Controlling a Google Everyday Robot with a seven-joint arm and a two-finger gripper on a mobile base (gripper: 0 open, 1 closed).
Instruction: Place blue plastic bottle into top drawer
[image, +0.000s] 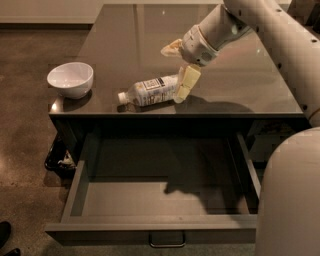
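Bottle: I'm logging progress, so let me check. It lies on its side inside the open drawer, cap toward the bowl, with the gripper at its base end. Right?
Not quite. The camera view shows the bottle lying on its side on the countertop, not inside the open drawer. The rest holds: cap toward the bowl, gripper at its base end.

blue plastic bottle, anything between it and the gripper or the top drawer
Nothing visible. The gripper hangs open at the base end of the blue plastic bottle, which lies on the countertop. The top drawer is pulled out just below the counter edge; the white bowl sits well aside.
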